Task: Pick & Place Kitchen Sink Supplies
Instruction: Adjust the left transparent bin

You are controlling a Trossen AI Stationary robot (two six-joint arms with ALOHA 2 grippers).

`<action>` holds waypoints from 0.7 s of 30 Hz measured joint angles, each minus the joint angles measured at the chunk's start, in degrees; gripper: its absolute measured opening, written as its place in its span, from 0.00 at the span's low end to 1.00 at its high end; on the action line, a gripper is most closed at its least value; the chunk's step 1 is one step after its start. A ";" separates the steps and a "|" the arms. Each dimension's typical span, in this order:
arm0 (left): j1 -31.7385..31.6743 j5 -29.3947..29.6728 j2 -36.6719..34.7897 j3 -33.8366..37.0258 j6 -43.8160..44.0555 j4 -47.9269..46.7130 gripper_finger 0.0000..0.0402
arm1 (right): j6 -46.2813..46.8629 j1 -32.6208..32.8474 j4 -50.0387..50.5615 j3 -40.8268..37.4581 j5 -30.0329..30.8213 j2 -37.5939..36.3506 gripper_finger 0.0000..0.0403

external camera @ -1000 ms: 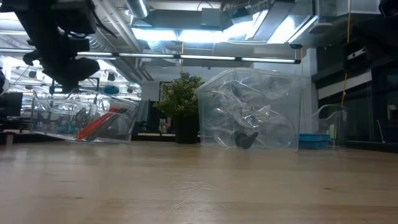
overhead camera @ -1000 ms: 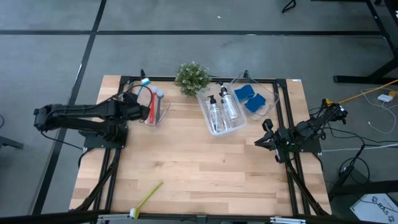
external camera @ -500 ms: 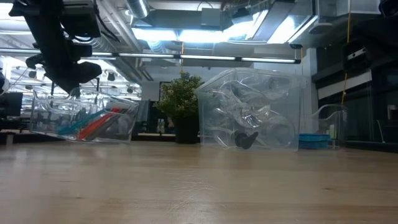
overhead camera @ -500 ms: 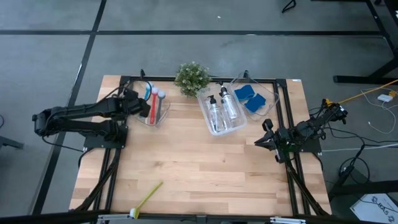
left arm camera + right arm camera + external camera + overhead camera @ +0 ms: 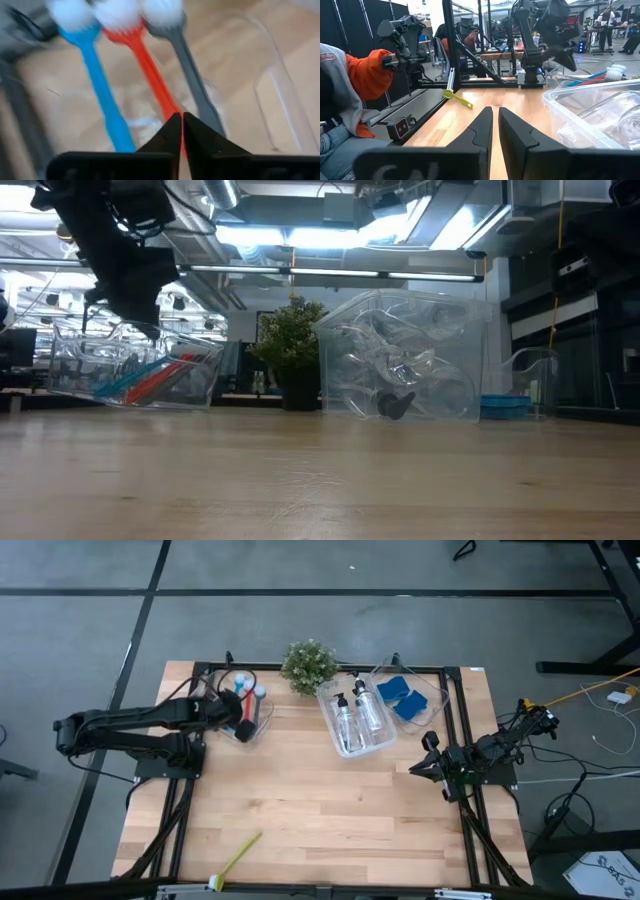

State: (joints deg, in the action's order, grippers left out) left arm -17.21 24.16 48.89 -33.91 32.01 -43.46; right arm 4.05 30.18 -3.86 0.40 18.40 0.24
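Observation:
Three dish brushes, blue [image 5: 95, 70], red [image 5: 150, 70] and grey [image 5: 192, 75], lie side by side in the clear left bin [image 5: 250, 712], white heads toward the far edge. My left gripper [image 5: 179, 122] hovers shut just above their handles, pointing steeply down, with nothing in it; it also shows over the bin in the low view [image 5: 140, 320]. A yellow-green brush [image 5: 236, 858] lies flat on the table near the front edge. My right gripper [image 5: 495, 117] waits shut and level at the table's right side [image 5: 428, 758].
The middle bin [image 5: 372, 745] holds two pump bottles [image 5: 356, 712]. The far-right bin [image 5: 432, 695] holds blue sponges [image 5: 400, 697]. A potted plant [image 5: 309, 664] stands at the far edge. Bare wood spans the table's middle and front. A person in an orange sleeve [image 5: 367, 75] sits beyond the table.
The blue brush, held up over the bin's far end a second ago, now lies in the left bin beside the red one. My left gripper has let it go, swung a little toward the table's right and tipped and rolled at the wrist.

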 joint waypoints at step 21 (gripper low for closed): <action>-3.89 -26.36 9.19 0.00 -5.14 10.33 0.00 | 0.00 0.01 0.01 0.00 0.01 -0.01 0.08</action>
State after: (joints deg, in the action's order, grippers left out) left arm -21.10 -2.19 58.08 -33.91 26.87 -33.13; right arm 4.05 30.20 -3.84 0.40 18.41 0.23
